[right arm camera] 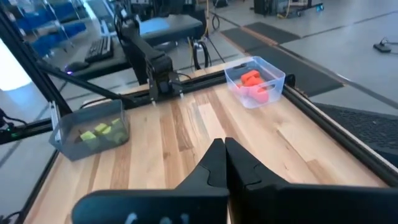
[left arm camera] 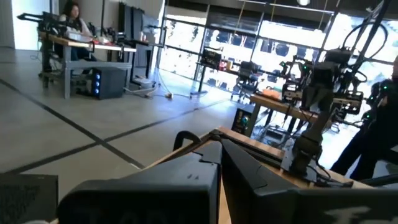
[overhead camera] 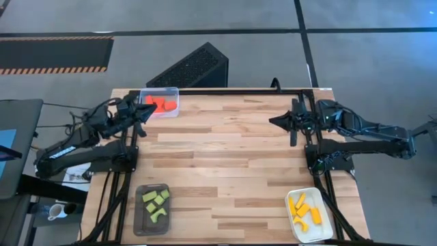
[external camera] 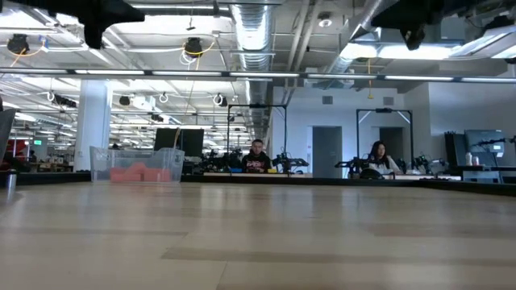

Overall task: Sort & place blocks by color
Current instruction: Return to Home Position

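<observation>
Red blocks (overhead camera: pixel 161 104) lie in a clear tray (overhead camera: pixel 173 91) at the table's far left; the right wrist view also shows the red blocks (right arm camera: pixel 254 83). Green blocks (overhead camera: pixel 155 202) sit in a dark grey tray (overhead camera: pixel 138 217) at the near left. Yellow-orange blocks (overhead camera: pixel 304 208) fill a white tray (overhead camera: pixel 326 231) at the near right. My left gripper (overhead camera: pixel 145 113) hovers shut, raised beside the clear tray, its fingertips (left arm camera: pixel 219 138) together. My right gripper (overhead camera: pixel 273 121) hovers shut over the table's far right part, fingertips (right arm camera: pixel 224 144) together. Neither holds a block.
Bare wooden tabletop (overhead camera: pixel 225 157) spreads between the three trays. A black perforated box (overhead camera: pixel 191 68) stands on the floor beyond the far edge. In the low view the clear tray (external camera: pixel 137 167) stands at the far left, and people sit at desks in the room behind.
</observation>
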`<action>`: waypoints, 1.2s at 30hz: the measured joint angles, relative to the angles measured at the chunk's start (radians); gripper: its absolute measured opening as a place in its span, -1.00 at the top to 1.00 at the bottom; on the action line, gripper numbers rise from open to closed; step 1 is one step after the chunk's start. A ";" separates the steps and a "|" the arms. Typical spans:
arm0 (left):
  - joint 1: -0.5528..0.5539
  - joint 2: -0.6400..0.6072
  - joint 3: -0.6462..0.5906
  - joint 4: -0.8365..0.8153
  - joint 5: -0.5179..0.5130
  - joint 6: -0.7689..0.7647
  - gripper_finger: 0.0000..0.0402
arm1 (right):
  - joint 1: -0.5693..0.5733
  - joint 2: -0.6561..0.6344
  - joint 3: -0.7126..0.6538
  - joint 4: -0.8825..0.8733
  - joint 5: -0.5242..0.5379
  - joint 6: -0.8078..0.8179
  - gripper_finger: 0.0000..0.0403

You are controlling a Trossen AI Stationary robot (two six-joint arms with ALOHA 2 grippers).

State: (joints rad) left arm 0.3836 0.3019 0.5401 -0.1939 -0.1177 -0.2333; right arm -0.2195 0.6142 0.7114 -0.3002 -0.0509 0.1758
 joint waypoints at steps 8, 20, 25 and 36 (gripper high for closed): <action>0.000 -0.116 -0.151 0.013 0.020 -0.098 1.00 | 0.000 -0.096 -0.235 0.250 -0.001 0.092 0.98; 0.000 -0.137 -0.351 0.231 0.130 -0.197 1.00 | 0.000 -0.145 -0.540 0.550 -0.001 0.244 0.98; 0.000 -0.136 -0.421 0.311 0.148 -0.200 1.00 | -0.006 -0.146 -0.624 0.626 -0.001 0.275 0.98; 0.000 -0.147 -0.462 0.328 0.130 -0.128 1.00 | -0.045 -0.146 -0.700 0.694 0.000 0.299 0.98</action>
State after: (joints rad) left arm 0.3832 0.1550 0.0776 0.1340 0.0122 -0.3609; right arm -0.2645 0.4686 0.0116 0.3937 -0.0509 0.4744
